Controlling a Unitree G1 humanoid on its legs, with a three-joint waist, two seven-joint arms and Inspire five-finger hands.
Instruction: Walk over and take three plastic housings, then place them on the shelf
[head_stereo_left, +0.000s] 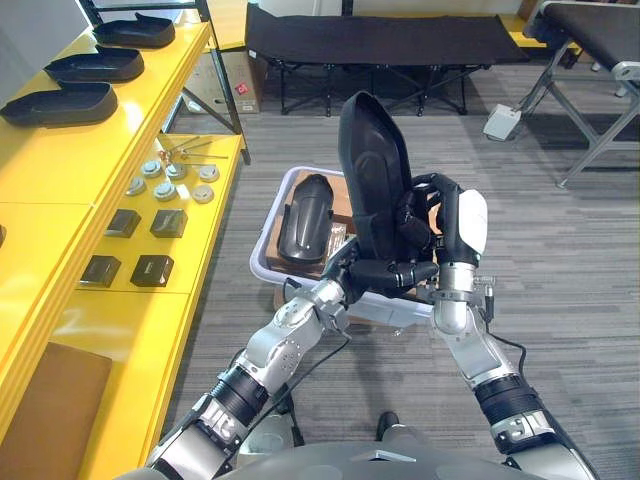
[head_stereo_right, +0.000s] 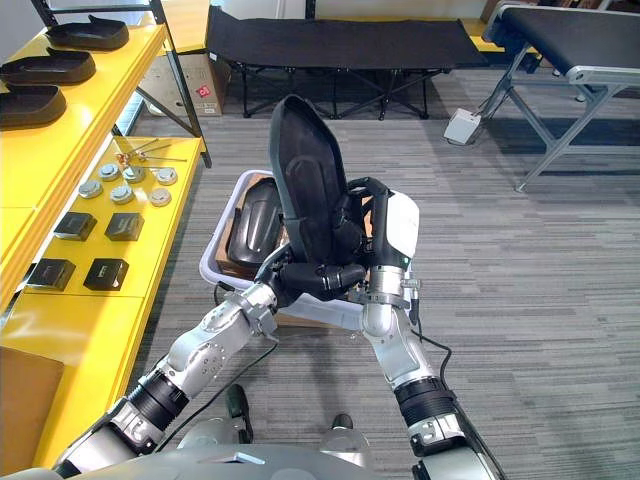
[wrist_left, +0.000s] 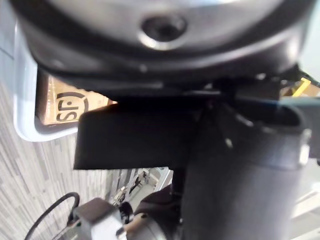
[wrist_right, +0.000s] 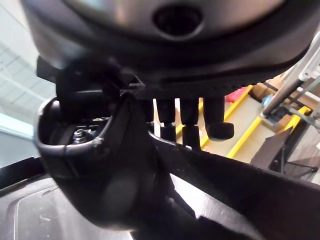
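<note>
**Status.** The housing (head_stereo_left: 370, 170) stands upright above the bin (head_stereo_left: 262, 255), clear of it. Your left hand (head_stereo_left: 385, 272) has its fingers spread open at the lower end. Your right hand (head_stereo_left: 445, 215) has its fingers wrapped over the side rim. A second housing (head_stereo_left: 305, 225) lies in the bin.

**Risks.**
- The grip sits low and the tall end is unsupported. I judge that a quick turn toward the shelf (head_stereo_left: 60, 160) could tip the housing out of your fingers.
- The surface looks slick, so letting go with one hand early may let it slide.
- The top tier already carries three housings (head_stereo_left: 60, 103). Setting down too close could knock one.
- On the lower tier, the discs (head_stereo_left: 170, 180) and blocks (head_stereo_left: 150, 268) lie within reach of a swung end.

**Materials.**
- The housing is a glossy black moulded plastic shell. It is long and dished, rounded at the top, with a raised rim.
- The bin is pale plastic with rounded corners.
- The shelf is smooth and painted yellow.
- The discs look metallic. The blocks are matt black.
</note>
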